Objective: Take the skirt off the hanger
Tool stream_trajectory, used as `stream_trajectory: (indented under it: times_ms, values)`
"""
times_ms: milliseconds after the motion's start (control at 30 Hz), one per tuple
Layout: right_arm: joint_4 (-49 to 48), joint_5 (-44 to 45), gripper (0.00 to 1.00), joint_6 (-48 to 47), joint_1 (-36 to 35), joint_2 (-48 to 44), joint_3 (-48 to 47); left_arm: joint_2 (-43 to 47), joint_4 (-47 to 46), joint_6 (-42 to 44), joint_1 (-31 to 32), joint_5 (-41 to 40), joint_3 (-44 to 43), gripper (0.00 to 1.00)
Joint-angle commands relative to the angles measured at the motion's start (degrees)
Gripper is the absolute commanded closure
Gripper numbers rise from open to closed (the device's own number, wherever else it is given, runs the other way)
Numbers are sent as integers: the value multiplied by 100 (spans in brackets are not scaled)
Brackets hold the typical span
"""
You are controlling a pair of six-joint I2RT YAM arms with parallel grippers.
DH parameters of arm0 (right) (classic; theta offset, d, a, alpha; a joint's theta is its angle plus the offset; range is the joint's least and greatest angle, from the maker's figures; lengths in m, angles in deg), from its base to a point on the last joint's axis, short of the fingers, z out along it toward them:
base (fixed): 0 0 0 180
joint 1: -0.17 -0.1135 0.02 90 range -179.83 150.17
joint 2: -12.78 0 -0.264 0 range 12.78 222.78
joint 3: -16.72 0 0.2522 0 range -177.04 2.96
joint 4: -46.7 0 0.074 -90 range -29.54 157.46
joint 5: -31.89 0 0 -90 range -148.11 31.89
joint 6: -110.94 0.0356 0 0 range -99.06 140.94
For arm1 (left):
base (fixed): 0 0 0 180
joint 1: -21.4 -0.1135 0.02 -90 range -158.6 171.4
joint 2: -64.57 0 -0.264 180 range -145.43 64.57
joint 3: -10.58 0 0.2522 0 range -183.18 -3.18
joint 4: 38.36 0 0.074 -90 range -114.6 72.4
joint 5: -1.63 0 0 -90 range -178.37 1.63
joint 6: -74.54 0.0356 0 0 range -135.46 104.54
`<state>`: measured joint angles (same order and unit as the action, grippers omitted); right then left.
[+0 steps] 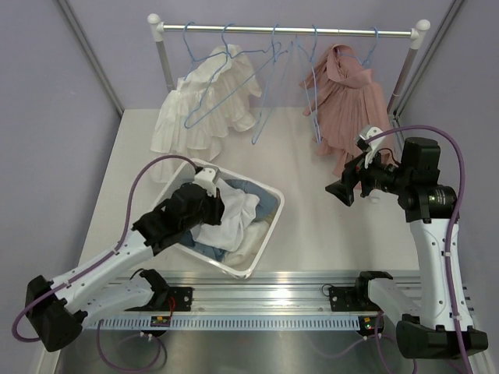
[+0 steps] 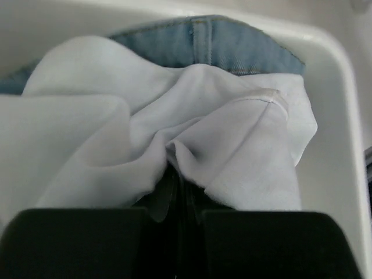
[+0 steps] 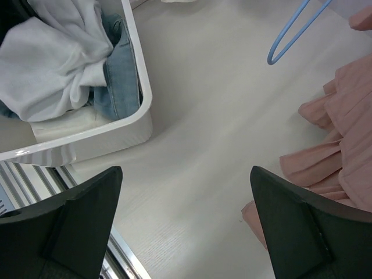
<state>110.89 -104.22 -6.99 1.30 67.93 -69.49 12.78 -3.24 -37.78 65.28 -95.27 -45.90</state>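
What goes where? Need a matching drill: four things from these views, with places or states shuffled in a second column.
Things
1. white ruffled skirt
2. dusty-pink ruffled skirt
3. blue denim garment
4. right claw

Places or states
A. open, above the bare pale tabletop
B. in the white plastic basket, beside crumpled white cloth
C. hanging toward the right end of the metal rail
D. hanging toward the left end of the rail

Pairs: 1-D, 2-C, 3-B, 4-A

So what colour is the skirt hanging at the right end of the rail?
The skirt is dusty pink, clearest in the top external view.
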Motion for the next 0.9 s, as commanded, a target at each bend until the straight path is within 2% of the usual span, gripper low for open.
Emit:
stream_trajectory:
  times_ms: [0, 133, 233, 267, 300, 333, 367, 467, 500, 600, 633, 767, 867]
  values:
    - [-52, -56, 1, 76, 46, -145, 160, -340, -765, -869, -37, 863, 491, 100]
    - [63, -91, 1, 15, 54, -198, 231, -464, -967, -1141, -55, 997, 1054, 100]
    - [63, -91, 1, 32, 54, -225, 240, -280, -854, -1309, -55, 762, 1353, 99]
    - [63, -100, 0, 41, 54, -216, 213, -192, -784, -1335, -63, 716, 1345, 94]
    - [106, -109, 0, 33, 63, -198, 178, -87, -609, -1327, -64, 472, 1310, 83]
    - [133, -100, 0, 41, 63, -181, 100, 158, -503, -1309, -72, 400, 1240, 53]
    - [151, -92, 1, 59, 63, -146, 38, 282, -371, -1283, -72, 330, 1005, 36]
    - [309, -13, 1, 146, 63, -23, -278, 773, 139, -1064, -81, 14, 503, 4]
    - [309, 57, 1, 225, 63, 12, -366, 880, 340, -898, -81, -100, 145, 1]
    - [414, 391, 0, 611, 55, 214, -770, 1109, 762, -529, -81, -294, -541, 1]
    - [397, 723, 1, 1004, 63, 267, -980, 1127, 860, -440, -72, -303, -692, 1]
    - [372, 1357, 1, 1543, 63, 479, -1360, 1171, 1203, -45, -81, -339, -1238, 1]
    - [196, 1578, 0, 1904, 55, 426, -1474, 1197, 1195, 79, -72, -383, -1537, 1]
